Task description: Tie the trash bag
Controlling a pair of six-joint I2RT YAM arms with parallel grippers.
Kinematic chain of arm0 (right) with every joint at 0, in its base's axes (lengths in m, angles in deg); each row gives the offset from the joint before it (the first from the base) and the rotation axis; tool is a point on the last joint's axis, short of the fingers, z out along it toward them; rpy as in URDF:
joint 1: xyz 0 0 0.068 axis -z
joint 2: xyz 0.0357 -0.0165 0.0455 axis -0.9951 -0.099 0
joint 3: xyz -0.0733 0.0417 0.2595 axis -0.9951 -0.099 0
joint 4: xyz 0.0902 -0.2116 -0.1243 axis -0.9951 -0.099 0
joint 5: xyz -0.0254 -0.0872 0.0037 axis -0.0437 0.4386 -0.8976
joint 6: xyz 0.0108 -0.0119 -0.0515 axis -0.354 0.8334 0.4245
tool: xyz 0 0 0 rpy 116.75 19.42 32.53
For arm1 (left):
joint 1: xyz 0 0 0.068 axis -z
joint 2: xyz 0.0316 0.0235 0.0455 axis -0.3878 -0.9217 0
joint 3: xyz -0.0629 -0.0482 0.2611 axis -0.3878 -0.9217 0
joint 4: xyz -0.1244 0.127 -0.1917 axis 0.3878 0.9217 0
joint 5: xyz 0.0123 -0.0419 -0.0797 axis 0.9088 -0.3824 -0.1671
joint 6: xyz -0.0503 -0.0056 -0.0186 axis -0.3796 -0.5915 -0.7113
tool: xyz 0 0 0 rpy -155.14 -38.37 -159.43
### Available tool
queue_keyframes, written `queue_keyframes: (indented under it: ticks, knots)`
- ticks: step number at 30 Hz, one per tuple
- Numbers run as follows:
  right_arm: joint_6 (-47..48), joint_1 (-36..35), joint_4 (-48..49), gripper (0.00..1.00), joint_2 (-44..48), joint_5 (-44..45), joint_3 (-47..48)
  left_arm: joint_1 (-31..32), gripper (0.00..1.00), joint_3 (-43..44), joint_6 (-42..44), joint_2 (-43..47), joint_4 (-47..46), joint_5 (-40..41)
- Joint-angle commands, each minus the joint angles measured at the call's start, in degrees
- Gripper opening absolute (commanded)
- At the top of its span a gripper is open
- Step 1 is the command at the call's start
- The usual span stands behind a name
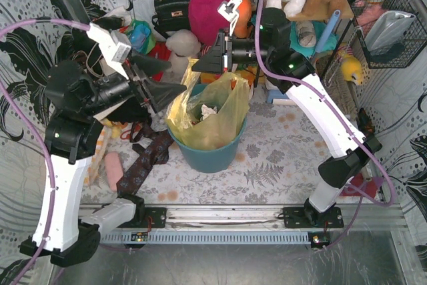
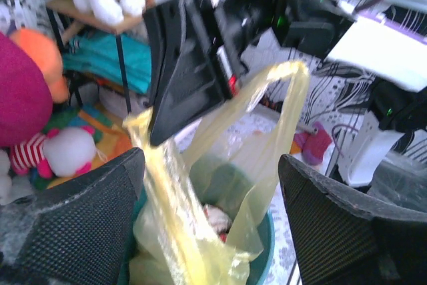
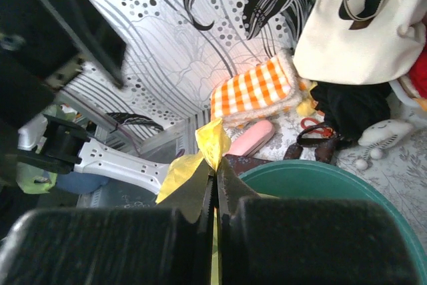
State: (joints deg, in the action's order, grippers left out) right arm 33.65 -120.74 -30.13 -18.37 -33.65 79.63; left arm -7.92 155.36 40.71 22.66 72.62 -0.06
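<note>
Yellow-green trash bag [image 1: 223, 115] sits in a teal bin [image 1: 210, 158] at the middle of the table. From above, the right gripper [image 1: 203, 65] pinches the bag's rear-left edge, and the left gripper [image 1: 168, 78] hangs just left of the bag with its jaws spread.

On the left wrist camera its fingers [image 2: 73, 218] stand wide apart and hold nothing, with the bag's mouth and one loop handle between them.

On the right wrist camera the fingers [image 3: 133, 245] are pressed together on a yellow strip of bag above the bin rim.
</note>
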Motion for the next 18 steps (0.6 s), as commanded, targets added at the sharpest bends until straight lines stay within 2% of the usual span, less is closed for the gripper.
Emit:
queue_keyframes:
  ticks: [1,3,7,9,14,18]
  knots:
    - [1.8,-0.3,-0.2,0.0,1.9,3.9,-1.3,1.8,0.9,6.1,-4.9,-2.7,-4.8,1.4]
    - [1.8,-0.3,-0.2,0.0,1.9,4.8,-2.0,5.1,0.9,8.6,-4.6,-4.2,-3.8,5.2]
    - [1.5,-0.3,0.2,0.0,1.9,5.2,-2.6,22.8,0.91,16.0,3.4,-9.7,6.1,21.1]
    - [1.5,-0.3,-0.1,0.0,1.9,5.3,-2.4,28.7,0.92,19.1,5.7,-12.5,9.0,27.6]
    - [1.3,-0.3,0.1,0.0,1.9,5.5,-2.9,34.1,0.94,21.0,7.4,-15.7,8.3,31.8]
    - [0.8,-0.3,0.9,0.0,1.9,5.3,-3.3,35.0,0.96,20.3,8.6,-16.5,6.1,34.0]
